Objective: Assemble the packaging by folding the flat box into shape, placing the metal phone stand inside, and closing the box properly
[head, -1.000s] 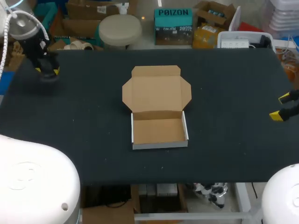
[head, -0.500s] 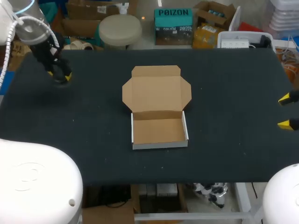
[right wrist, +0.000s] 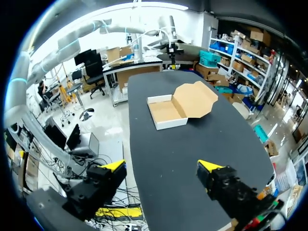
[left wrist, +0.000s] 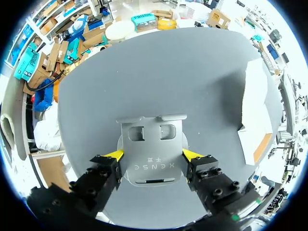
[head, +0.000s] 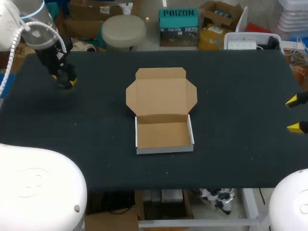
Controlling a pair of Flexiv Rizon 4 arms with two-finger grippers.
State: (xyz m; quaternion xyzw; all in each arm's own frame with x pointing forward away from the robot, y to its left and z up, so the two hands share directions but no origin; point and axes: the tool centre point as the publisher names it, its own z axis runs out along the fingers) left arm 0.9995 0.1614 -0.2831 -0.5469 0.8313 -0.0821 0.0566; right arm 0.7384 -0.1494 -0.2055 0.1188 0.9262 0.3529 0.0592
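My left tool is hovering over the far left part of the counter, and in its wrist view my left tool is clamping the grey metal phone stand, one yellow tip pressing each side edge. The stand's long axis is running straight out ahead of the fingers, with the end carrying two small cut-outs pointing away from my wrist. At the counter's middle the box is lying open, its length running from the near edge to the far edge. The white-walled tray is sitting on the near side and showing only its brown floor. The lid is standing up behind it, tilted back towards the far edge. My right tool is hanging at the right edge with its fingers spread wide, well apart from the box. Since the earlier frames my left tool has been carrying the stand inward from the far left corner towards the box, my right tool's tips have stayed spread apart, and the box has stayed put.
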